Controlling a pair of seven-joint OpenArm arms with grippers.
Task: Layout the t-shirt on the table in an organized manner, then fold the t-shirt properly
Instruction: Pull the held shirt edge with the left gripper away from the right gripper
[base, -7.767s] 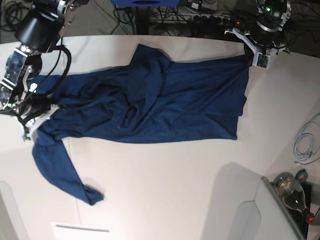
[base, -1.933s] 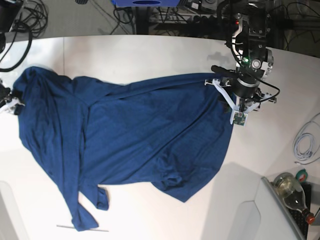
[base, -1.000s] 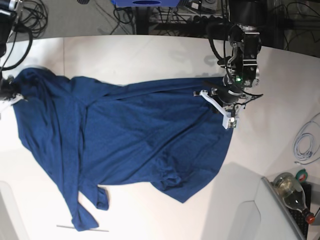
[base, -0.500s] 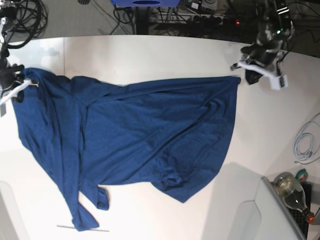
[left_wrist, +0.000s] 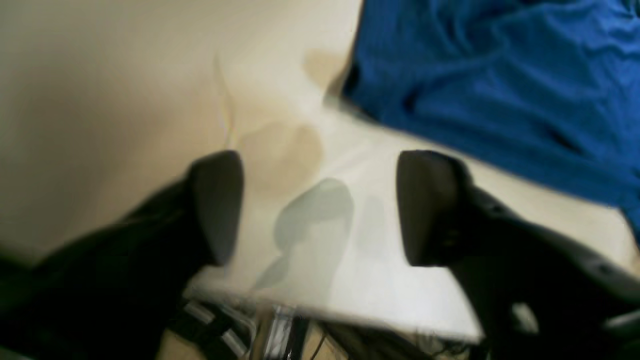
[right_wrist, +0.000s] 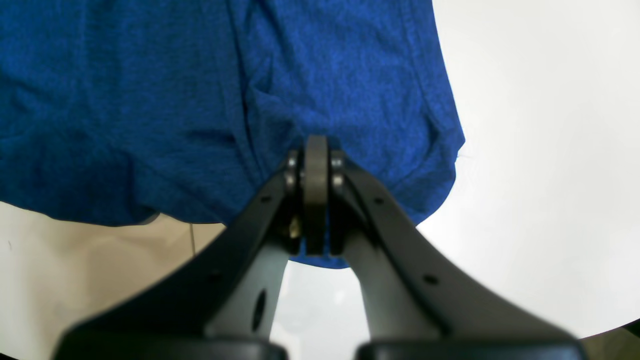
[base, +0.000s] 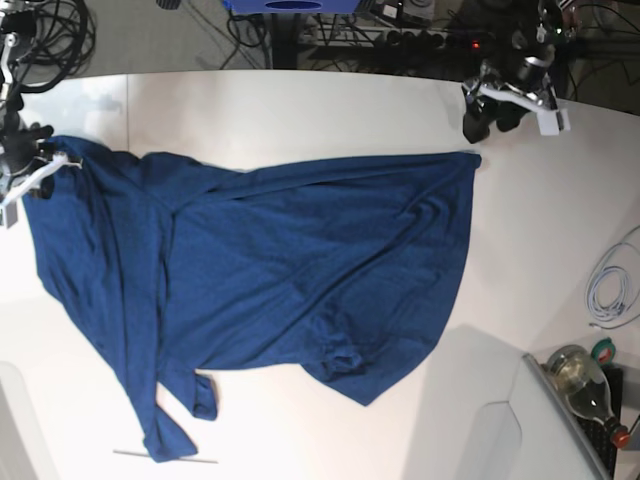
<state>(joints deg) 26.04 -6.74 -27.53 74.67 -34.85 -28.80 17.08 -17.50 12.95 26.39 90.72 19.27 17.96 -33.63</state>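
Left gripper (left_wrist: 320, 207) spread wide, empty; right gripper (right_wrist: 316, 195) pinches the t-shirt (base: 300, 290) edge; cloth likely soft, limp, light; best grabbed at hem corners.

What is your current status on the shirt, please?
Left pincer open, empty, off the cloth. Right pincer shut on the t-shirt edge. Shirt spread on the table, wrinkled, unfolded. Nothing in the way.

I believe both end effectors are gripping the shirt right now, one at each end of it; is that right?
Not quite. Only the right end effector is clamped on the shirt, as the right wrist view shows. The left end effector is open over bare table, beside the shirt, as the left wrist view shows.
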